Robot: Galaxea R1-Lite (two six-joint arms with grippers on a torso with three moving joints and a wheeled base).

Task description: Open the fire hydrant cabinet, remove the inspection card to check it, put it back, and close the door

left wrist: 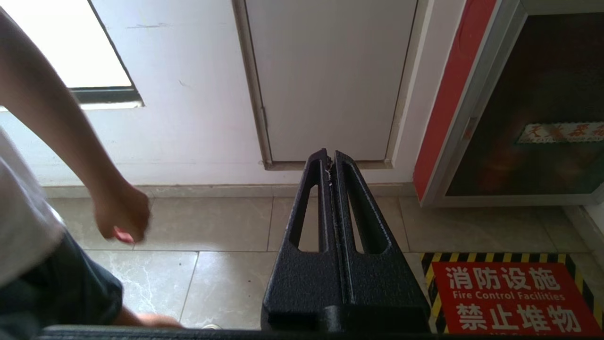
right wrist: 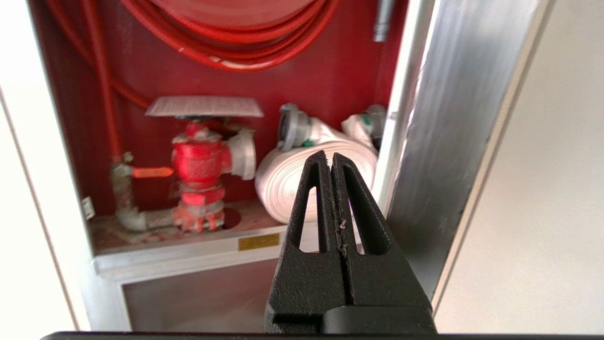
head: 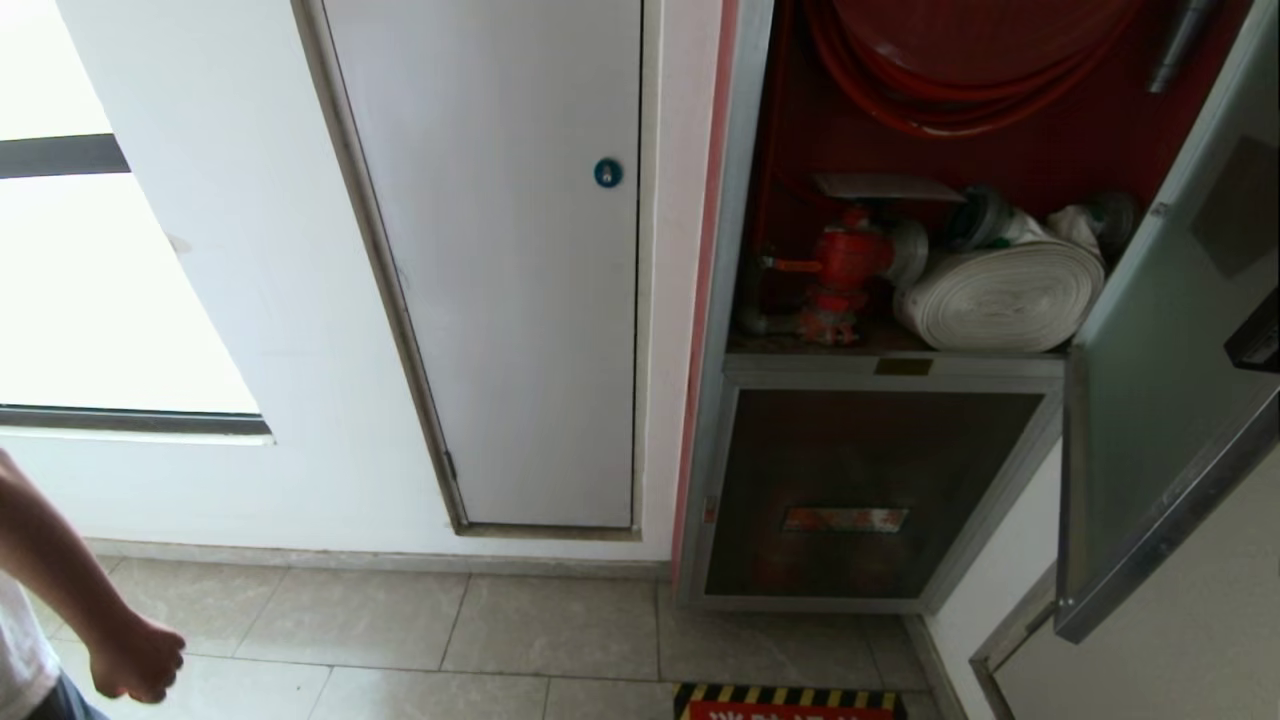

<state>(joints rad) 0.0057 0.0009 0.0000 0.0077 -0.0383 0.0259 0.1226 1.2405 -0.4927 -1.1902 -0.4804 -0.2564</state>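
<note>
1. The right tool (right wrist: 332, 160) is pinched shut and holds nothing
2. The flat white card (right wrist: 204, 106) lies sideways on the red valve (right wrist: 200, 165), ahead and to its left; the left tool (left wrist: 330, 158) is shut too

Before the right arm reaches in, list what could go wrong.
1. The inspection card lies flat on top of the red valve; shut jaws on the right gripper could knock it off.
2. The open door hangs close beside that gripper and may get bumped.
3. A person's hand is nearby at left.
</note>
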